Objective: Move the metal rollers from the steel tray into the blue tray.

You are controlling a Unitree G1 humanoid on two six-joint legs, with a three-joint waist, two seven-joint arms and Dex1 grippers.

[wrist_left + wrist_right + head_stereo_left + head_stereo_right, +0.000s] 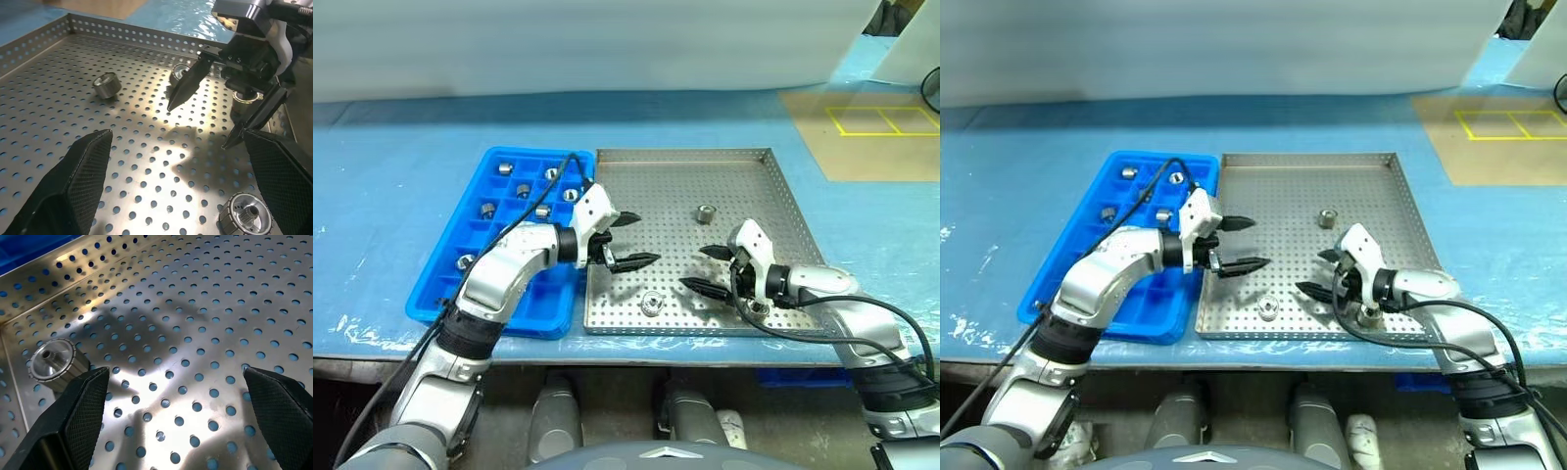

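Here a metal roller (652,303) lies between both spread, empty tools (628,240) (705,268).

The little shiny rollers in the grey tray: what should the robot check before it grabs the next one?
1. Left gripper open and empty: ok.
2. Right gripper open and empty: ok.
3. Small shiny metal rollers left on the square perforated steel tray: ok; one near the front edge, one farther back, two by or beneath the right gripper.
4. Front roller free to grasp, nothing touching it: ok.
5. Bright blue plastic tray with square compartments has free compartments: ok; several rollers already sit in it.
6. The two grippers stay apart over the steel tray: ok, but close.
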